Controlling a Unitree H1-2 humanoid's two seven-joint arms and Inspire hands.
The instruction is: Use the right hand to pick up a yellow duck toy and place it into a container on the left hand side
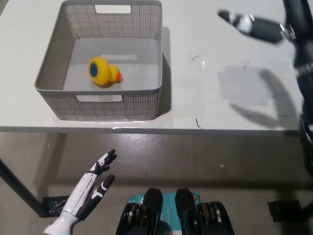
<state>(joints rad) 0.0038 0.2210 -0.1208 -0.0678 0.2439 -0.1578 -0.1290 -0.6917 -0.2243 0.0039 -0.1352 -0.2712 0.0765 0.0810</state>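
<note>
Yellow duck toy (102,71) lies inside the grey mesh basket (54,58), left of the basket's centre on its floor, beak pointing toward the basket's right wall, touching no hand. Your right hand (252,25) is blurred in the head view, well to the right of the basket and level with its far rim; its fingers (230,16) point toward the basket and enclose nothing, but how far apart they are you cannot tell through the blur. Behind them the black right arm (303,58) runs down the picture's right edge, its shadow falling on the white table (220,98) well clear of the basket. Your white left hand (93,191) rests below the basket and off the table's near edge, fingers spread and empty. Judged from how things lie, the placing is done, so the risks now lie in what you do with the arm. Bring it back leftward much lower than this and the hand or forearm could clip the basket's right wall, and a light mesh basket would likely slide or tip, perhaps spilling the duck. The basket's front wall stands close to the table's near edge, so a nudge that way could carry it toward the drop. Lift the left hand straight up and it should clear the table's edge under the basket. Best to draw the right arm away from the basket, not across it.
</note>
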